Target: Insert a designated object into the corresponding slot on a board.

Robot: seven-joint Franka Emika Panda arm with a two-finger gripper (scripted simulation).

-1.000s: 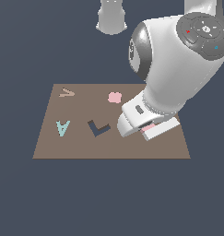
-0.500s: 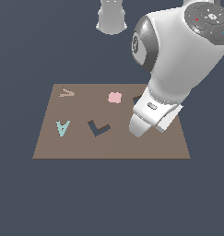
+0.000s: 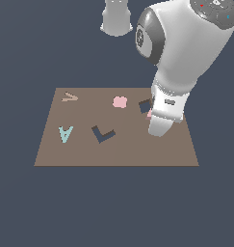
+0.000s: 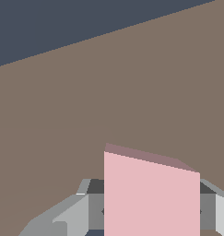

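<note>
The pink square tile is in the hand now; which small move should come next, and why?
Probably a short move toward the square cutout, then turning the tile to its diamond angle. The hand grips the pink tile between its fingers, and only a sliver of tile shows just beside the slot, not over it.

Setting: a rendered simulation scene, not a physical room. Evidence: a uniform dark blue-grey void surrounds a flat brown board (image 3: 116,144) with no visible support or walls; the white robot arm (image 3: 186,53) and a pale grey pedestal (image 3: 116,18) show smooth, untextured, evenly shaded surfaces
</note>
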